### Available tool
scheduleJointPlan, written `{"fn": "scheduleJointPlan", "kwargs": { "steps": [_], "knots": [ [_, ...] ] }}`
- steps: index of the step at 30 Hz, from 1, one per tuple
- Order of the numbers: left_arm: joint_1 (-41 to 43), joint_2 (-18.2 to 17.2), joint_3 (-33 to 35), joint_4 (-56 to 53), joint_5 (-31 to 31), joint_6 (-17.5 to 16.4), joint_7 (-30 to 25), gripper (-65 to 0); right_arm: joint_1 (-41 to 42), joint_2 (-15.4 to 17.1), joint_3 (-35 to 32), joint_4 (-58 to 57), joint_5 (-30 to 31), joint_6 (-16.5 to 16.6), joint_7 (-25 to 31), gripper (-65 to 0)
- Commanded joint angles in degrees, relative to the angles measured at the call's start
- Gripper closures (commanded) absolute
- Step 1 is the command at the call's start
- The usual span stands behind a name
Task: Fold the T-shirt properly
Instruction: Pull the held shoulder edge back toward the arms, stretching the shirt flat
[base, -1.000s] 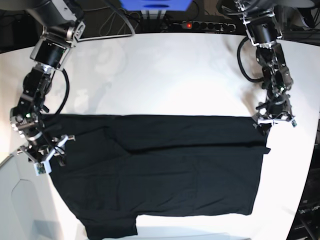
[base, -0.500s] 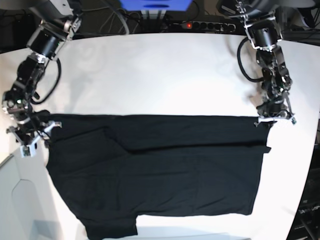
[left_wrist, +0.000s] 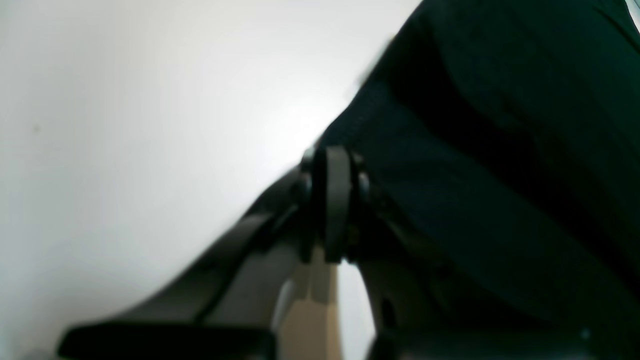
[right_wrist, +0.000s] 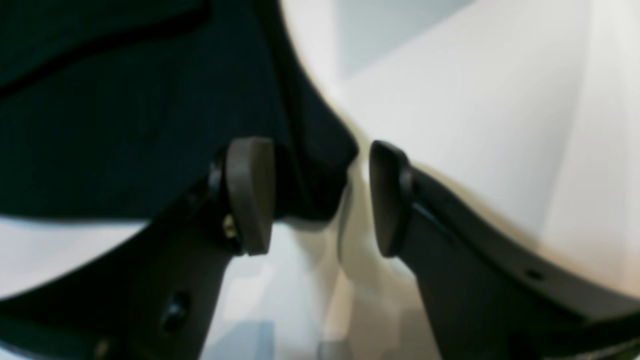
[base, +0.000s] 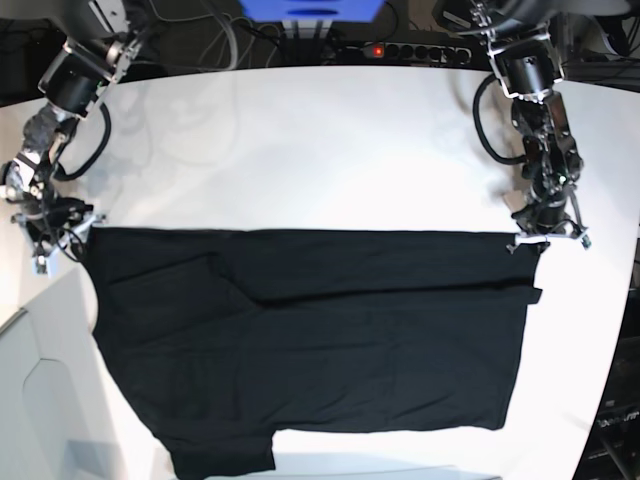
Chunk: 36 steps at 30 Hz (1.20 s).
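Note:
The black T-shirt (base: 320, 340) lies spread flat across the white table (base: 330, 150), with a sleeve hanging toward the front edge. In the base view, my left gripper (base: 546, 240) is at the shirt's far right corner. The left wrist view shows this gripper (left_wrist: 334, 200) shut, with the T-shirt's (left_wrist: 500, 150) edge running into the jaws. My right gripper (base: 55, 238) is at the shirt's far left corner. In the right wrist view it (right_wrist: 320, 197) stands open, and a corner of the T-shirt (right_wrist: 125, 125) reaches between its fingers (right_wrist: 250, 195).
A power strip (base: 405, 50) with a red light, a blue box (base: 310, 8) and cables lie beyond the table's back edge. The table's edge curves in at the front left, next to a lower white surface (base: 40, 400).
My right arm has moved from over the shirt's left side back and left to its far left corner. My left gripper has closed at the far right corner.

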Motion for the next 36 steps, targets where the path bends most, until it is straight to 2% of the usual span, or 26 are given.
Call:
{"fn": "scheduleJointPlan", "kwargs": {
  "steps": [1,6,8,10,14,18,25,29,36],
  "knots": [
    [-0.12,-0.64,-0.01,0.41,0.11,-0.08,0.73,-0.1,0.46,1.21,0.10,0.70,0.67,-0.62,0.91,-31.5],
    [0.67,-0.73,-0.01,0.41,0.11,-0.08,0.73,-0.1,-0.86,1.04,-0.78,0.61,0.67,-0.53,0.91,-30.8],
    [0.67,-0.82,-0.01,0.41,0.11,-0.08,0.73,-0.1,-1.56,1.12,-1.93,0.61,0.67,-0.27,0.91,-28.2],
    [0.76,-0.82,-0.01,0.41,0.11,-0.08,0.73,-0.1,-1.65,1.21,-2.89,0.61,0.67,-0.27,0.91,-21.0],
    [1.46,-0.99,-0.01,0.68,0.11,-0.08,1.08,-0.1,-2.71,1.21,-3.16,1.05,0.67,-0.27,0.82,0.0],
    [3.93,-1.08,-0.01,4.19,0.11,-0.08,1.16,-0.1,-2.97,1.91,-2.80,2.29,0.67,-0.18,0.56,0.0],
    [7.53,-1.17,-0.10,12.90,0.11,-0.08,1.25,-0.1,-6.66,3.32,-2.89,13.01,0.93,-0.18,0.38,0.0],
    [7.27,-2.84,-0.10,16.15,0.11,0.10,1.25,-0.1,-6.31,3.50,-3.07,17.05,0.67,-0.18,0.38,0.0],
    [3.31,-2.93,-0.10,18.79,0.11,0.27,1.43,-0.1,2.92,5.61,-3.42,15.21,0.67,-0.18,-1.82,0.0]
  ]
}}
